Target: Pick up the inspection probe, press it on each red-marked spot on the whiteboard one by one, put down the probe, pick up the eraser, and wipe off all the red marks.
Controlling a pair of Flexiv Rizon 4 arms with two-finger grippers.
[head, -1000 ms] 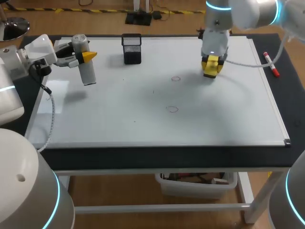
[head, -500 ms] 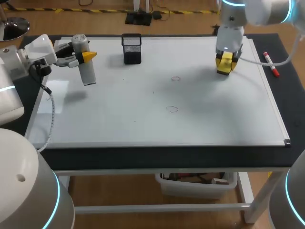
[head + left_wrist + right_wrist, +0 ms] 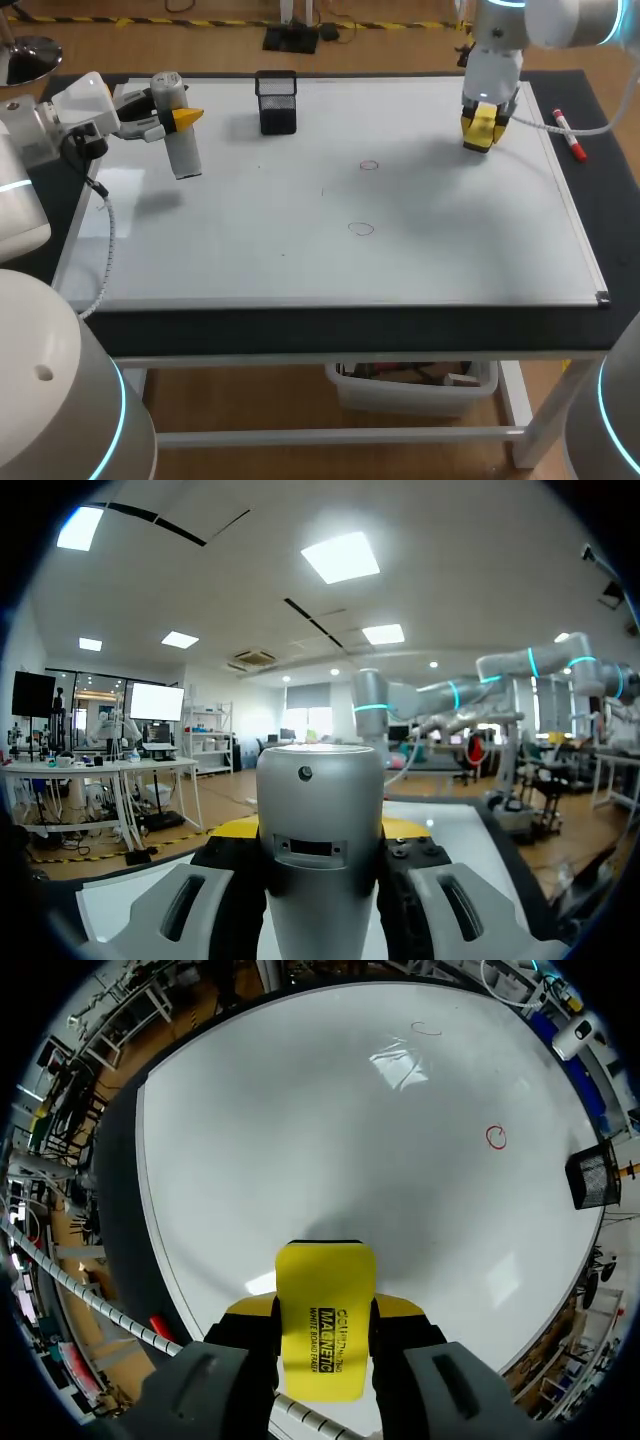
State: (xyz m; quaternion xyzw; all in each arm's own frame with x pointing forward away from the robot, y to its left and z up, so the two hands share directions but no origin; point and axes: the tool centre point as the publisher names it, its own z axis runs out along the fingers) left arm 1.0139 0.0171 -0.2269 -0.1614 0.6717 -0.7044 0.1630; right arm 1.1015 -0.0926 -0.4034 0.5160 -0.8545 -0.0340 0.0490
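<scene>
A silver cylindrical probe (image 3: 181, 150) hangs upright above the whiteboard's (image 3: 300, 265) far left corner, with my left gripper (image 3: 182, 118) shut on its upper part. In the left wrist view the probe (image 3: 320, 850) fills the space between the fingers. My right gripper (image 3: 481, 128) is over the board's far right part, shut on a yellow eraser (image 3: 325, 1322). Two small red circles are drawn mid-board, one farther (image 3: 369, 165) and one nearer (image 3: 361, 229). Both marks (image 3: 495, 1137) (image 3: 427, 1029) lie ahead of the eraser in the right wrist view. The eraser is held clear of the board.
A black mesh holder (image 3: 277, 101) stands at the board's far edge, right of the probe. A red marker (image 3: 568, 135) lies on the dark table just off the board's right edge, close to my right gripper.
My right arm has carried the eraser to the right and a little farther back, away from the red circles. The left arm and the probe have stayed still.
</scene>
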